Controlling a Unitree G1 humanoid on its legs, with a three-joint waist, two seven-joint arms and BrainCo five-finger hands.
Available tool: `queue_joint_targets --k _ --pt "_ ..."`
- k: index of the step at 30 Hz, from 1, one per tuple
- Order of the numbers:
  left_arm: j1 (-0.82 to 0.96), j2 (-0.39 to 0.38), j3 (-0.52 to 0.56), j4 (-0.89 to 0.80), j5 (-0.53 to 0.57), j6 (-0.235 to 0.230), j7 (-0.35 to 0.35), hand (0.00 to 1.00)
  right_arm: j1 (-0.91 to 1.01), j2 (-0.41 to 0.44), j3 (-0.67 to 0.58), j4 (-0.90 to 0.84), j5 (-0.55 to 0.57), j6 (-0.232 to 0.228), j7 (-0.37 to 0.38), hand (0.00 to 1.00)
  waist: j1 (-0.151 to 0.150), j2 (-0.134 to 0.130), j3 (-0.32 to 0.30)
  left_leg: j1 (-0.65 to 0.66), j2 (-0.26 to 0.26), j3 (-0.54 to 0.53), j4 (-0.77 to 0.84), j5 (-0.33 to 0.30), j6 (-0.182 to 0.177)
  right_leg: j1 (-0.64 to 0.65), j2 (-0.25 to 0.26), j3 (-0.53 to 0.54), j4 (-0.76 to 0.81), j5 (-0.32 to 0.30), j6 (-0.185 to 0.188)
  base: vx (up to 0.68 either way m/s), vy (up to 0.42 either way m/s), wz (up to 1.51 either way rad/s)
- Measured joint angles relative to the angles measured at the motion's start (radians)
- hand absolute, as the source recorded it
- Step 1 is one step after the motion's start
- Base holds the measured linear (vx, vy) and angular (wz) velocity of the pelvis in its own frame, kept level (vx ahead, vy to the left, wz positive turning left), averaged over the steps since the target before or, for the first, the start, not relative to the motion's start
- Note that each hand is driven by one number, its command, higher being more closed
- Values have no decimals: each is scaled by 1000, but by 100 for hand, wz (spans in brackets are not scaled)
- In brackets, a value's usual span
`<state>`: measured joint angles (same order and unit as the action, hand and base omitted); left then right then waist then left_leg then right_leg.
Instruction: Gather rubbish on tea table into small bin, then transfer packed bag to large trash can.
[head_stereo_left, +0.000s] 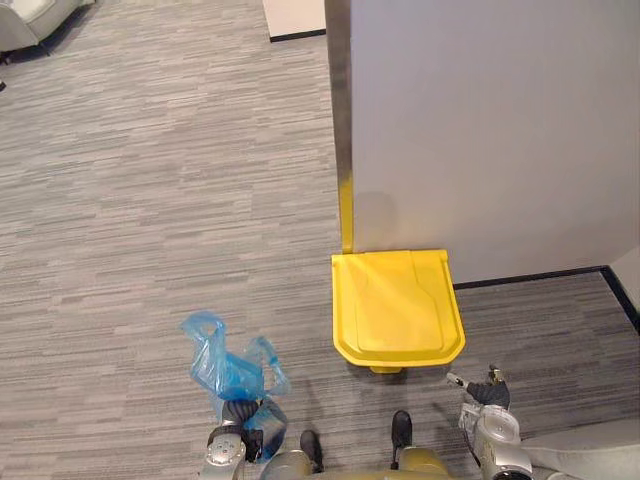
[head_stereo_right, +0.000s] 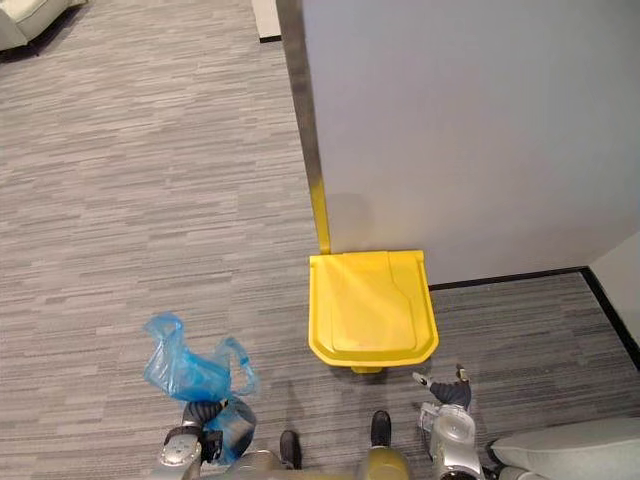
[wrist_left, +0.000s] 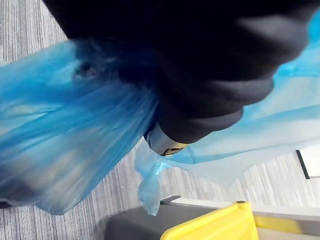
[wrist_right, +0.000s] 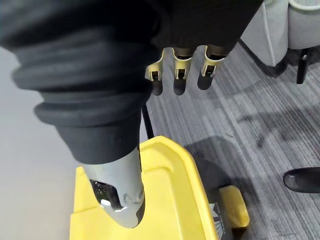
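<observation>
1. Since the hands are nearest, I'll start there. The left hand (head_stereo_left: 237, 413) is low on the left with the blue bag (head_stereo_left: 225, 370) bunched around it. The grip is closed on the bag.
2. The bag is crumpled and see-through, and its two loops (head_stereo_left: 203, 327) poke up above the hand. It's well to the left of the bin (head_stereo_left: 397, 305) and doesn't touch it.
3. The right hand (head_stereo_left: 485, 392) is low on the right, near the bin's front right corner but apart from it. Its fingers (wrist_right: 181, 80) hang fairly straight and relaxed with nothing in them.
4. The yellow bin stands a bit further out, between the two hands, with its lid (head_stereo_right: 368, 298) shut. A pedal (head_stereo_left: 386, 370) sticks out at the front.
5. The bin's back is up against a grey wall (head_stereo_left: 490, 130). A yellow strip (head_stereo_left: 346, 215) runs up the wall's corner, just behind the bin's back left corner.
6. Grey striped carpet (head_stereo_left: 150, 200) runs everywhere else, and a light sofa (head_stereo_left: 30, 20) sits far off at the back left.
</observation>
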<state>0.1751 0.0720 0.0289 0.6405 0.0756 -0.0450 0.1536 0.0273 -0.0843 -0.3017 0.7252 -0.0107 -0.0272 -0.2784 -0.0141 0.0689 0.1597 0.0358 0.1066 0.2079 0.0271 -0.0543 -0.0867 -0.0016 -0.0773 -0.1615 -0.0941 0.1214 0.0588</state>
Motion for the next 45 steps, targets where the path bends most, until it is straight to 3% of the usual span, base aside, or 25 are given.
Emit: queue_joint_targets --k 8,10,12,17,21,23,25,26,27,28,29,31,45 --pt "-26 14 -1 3 6 -1 -1 100 -19 -1 5 17 0 -1 3 0 0 -19 -2 -6 1 0 34 7 -1 15 6 -6 -1 -3 -4 33 -10 2" --pt "-35 14 -9 3 6 -1 -1 100 -35 -2 6 41 0 -1 3 0 1 -29 0 -35 4 -11 115 -12 -16 13 0 -2 16 -8 -1 -77 -20 -3" --pt "-38 14 -19 3 5 -2 -1 100 -39 -2 6 41 0 -1 4 0 1 -23 -1 -37 17 -14 132 -37 -3 6 4 -2 40 -19 -2 -122 4 -3" --pt "-43 15 -24 4 5 -2 0 100 -36 -2 5 40 -2 -1 7 0 -9 -46 -3 -43 5 -10 61 -22 -6 -65 1 29 63 -21 2 -140 -4 -13" --pt "-46 41 -19 19 5 -2 2 100 -52 -1 32 40 -23 7 8 0 0 -55 5 -85 -6 51 71 -22 -2 -165 6 120 103 0 19 -49 26 -64" --pt "-62 62 -13 20 3 -2 4 100 -55 -3 47 40 -32 12 7 0 -4 -61 13 -134 -1 74 149 -40 35 -229 11 150 167 15 3 -45 26 -55" --pt "-78 61 8 17 1 -2 4 100 -66 -14 66 39 -32 14 6 0 -1 -53 25 -141 22 108 151 -46 51 -235 20 167 182 10 22 -83 15 -43" --pt "-88 60 20 17 1 -3 5 100 -68 -14 68 37 -32 15 6 0 -3 -50 31 -141 26 111 157 -46 51 -257 11 145 276 -62 -3 -121 -5 -12" --pt "-88 64 21 10 -3 -3 8 100 -65 -14 66 38 -32 17 6 0 -4 -52 30 -126 21 102 154 -47 50 -275 -5 78 502 -206 -31 -47 -56 13" --pt "-79 66 21 -3 -3 -3 10 100 -63 -13 66 37 -32 15 5 0 -4 -61 27 -97 10 96 150 -49 46 -224 -19 68 498 -278 -8 37 -52 9" --pt "-75 61 23 -3 -3 -3 11 100 -63 -20 66 37 -32 12 5 0 4 -62 26 -95 5 91 153 -56 35 -199 -15 68 443 -278 -14 50 -42 -3" --pt "-58 47 22 -5 -4 -3 15 100 -88 -36 66 40 -32 9 4 0 9 -24 14 -115 23 63 141 -49 20 -159 26 61 309 -204 -20 35 3 -12" --pt "-63 44 15 18 -5 -2 20 100 -53 -23 18 46 -30 11 -1 0 4 -31 17 -20 2 -17 39 20 20 -20 32 -12 209 -179 -30 44 -7 15"
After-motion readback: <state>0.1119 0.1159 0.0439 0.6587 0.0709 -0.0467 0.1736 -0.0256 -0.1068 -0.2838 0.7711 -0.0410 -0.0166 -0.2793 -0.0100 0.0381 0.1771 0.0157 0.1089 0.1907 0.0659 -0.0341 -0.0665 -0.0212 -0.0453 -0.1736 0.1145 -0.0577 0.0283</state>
